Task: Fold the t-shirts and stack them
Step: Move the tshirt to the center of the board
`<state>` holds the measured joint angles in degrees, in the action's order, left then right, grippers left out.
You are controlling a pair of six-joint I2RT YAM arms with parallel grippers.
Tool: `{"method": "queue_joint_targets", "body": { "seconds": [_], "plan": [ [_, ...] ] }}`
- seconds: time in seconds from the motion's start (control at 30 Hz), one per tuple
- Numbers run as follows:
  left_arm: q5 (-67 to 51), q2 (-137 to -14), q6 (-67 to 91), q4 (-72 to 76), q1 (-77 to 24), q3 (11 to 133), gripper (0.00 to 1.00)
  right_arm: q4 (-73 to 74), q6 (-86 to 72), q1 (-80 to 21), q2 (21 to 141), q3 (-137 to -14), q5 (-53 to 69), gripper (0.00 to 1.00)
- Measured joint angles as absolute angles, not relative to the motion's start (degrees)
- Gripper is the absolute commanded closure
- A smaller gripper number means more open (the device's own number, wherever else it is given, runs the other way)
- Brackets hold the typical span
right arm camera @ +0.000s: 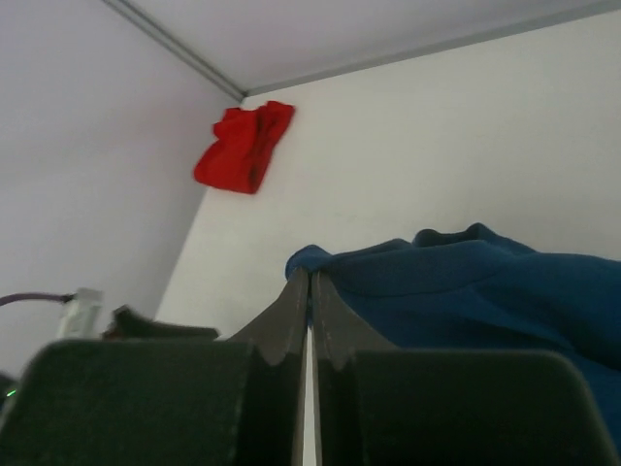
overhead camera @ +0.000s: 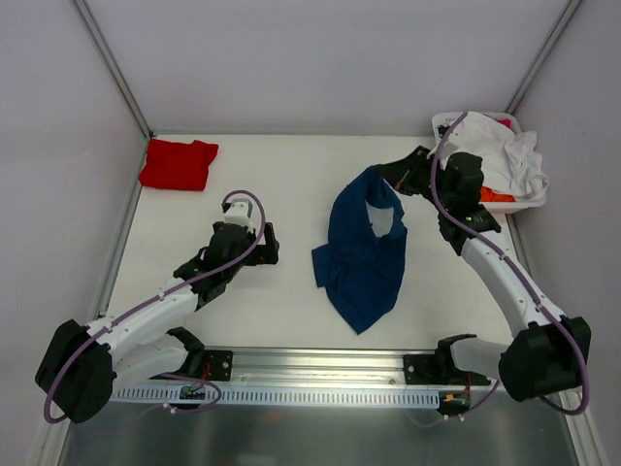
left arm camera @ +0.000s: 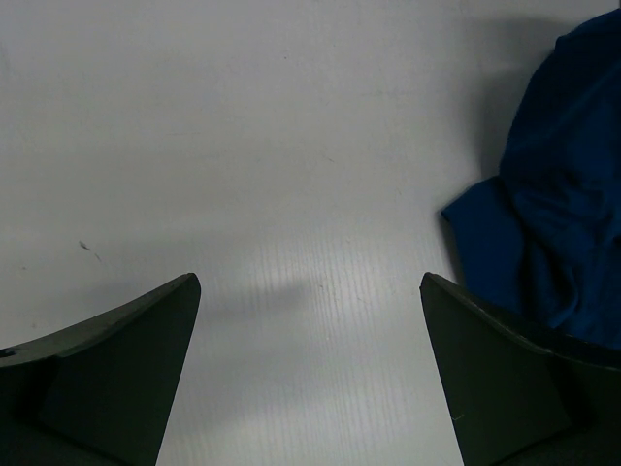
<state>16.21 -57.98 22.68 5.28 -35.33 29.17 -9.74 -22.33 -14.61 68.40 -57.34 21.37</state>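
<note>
1. The left fingers (left arm camera: 116, 359) are spread wide, released and grasping nothing, over the bare desk (overhead camera: 291, 301) left of centre.
2. The navy blue t-shirt (overhead camera: 364, 257) lies crumpled right of the desk's centre. Its narrow end points to the far edge, and it is well apart from the left fingers.
3. The right fingers (right arm camera: 291, 320) are clenched tight against the far edge of that shirt, touching the cloth. Some cloth is pinched between them.
4. The red t-shirt (overhead camera: 178, 163) lies folded in the far left corner.
5. A white t-shirt (overhead camera: 505, 155) and an orange t-shirt (overhead camera: 497, 195) are heaped in a basket (overhead camera: 448, 121) at the far right corner.
</note>
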Motion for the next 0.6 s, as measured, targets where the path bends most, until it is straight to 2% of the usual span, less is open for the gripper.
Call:
{"method": "queue_joint_targets", "body": {
  "seconds": [0.2, 0.6],
  "plan": [
    [15.0, -57.8, 23.7, 5.3, -36.4, 29.1, 0.01, -9.7, -15.5, -15.2, 78.5, -60.2, 12.6, 0.99],
    [15.1, -58.6, 25.4, 5.2, -39.1, 29.1, 0.02, -6.4, -10.8, -14.5, 107.7, -82.4, -3.1, 1.0]
  ]
}}
